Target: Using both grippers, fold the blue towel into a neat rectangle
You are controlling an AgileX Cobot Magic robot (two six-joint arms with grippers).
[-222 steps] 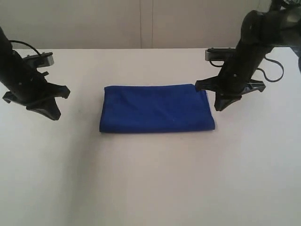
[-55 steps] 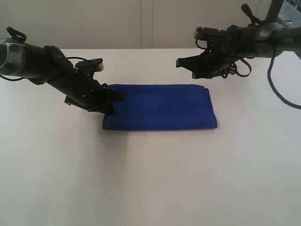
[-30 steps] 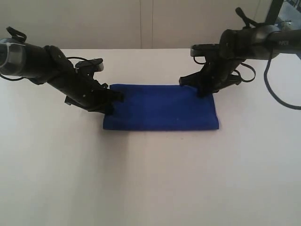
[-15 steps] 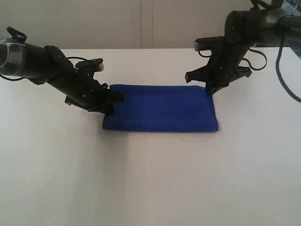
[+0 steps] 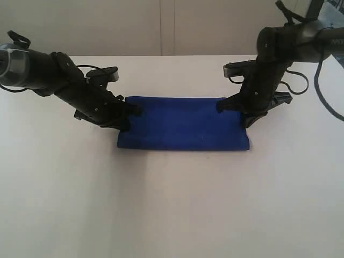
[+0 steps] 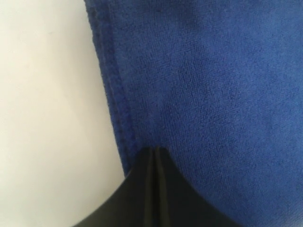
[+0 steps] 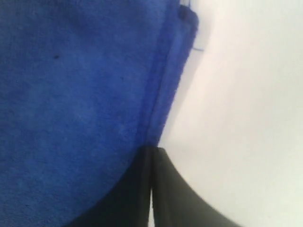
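Observation:
The blue towel (image 5: 183, 123) lies flat on the white table (image 5: 172, 204) as a folded rectangle. My left gripper (image 5: 125, 120) is shut, and its closed tips rest on the towel's left end just inside the stitched edge (image 6: 113, 94). In the left wrist view the left gripper (image 6: 152, 151) has no fabric between its jaws, with the towel (image 6: 213, 85) beyond it. My right gripper (image 5: 248, 121) is shut too, tips down at the towel's right edge. The right wrist view shows the right gripper (image 7: 151, 149) meeting the layered edge of the towel (image 7: 71, 94), nothing pinched.
The white table stretches wide on all sides of the towel. A pale wall (image 5: 172, 27) stands behind the far edge. Cables (image 5: 293, 80) hang from the right arm beside the towel's right end.
The right gripper has barely moved and is still at the towel's right edge. The left arm has come across and down to the towel's left end, and the towel has barely shifted.

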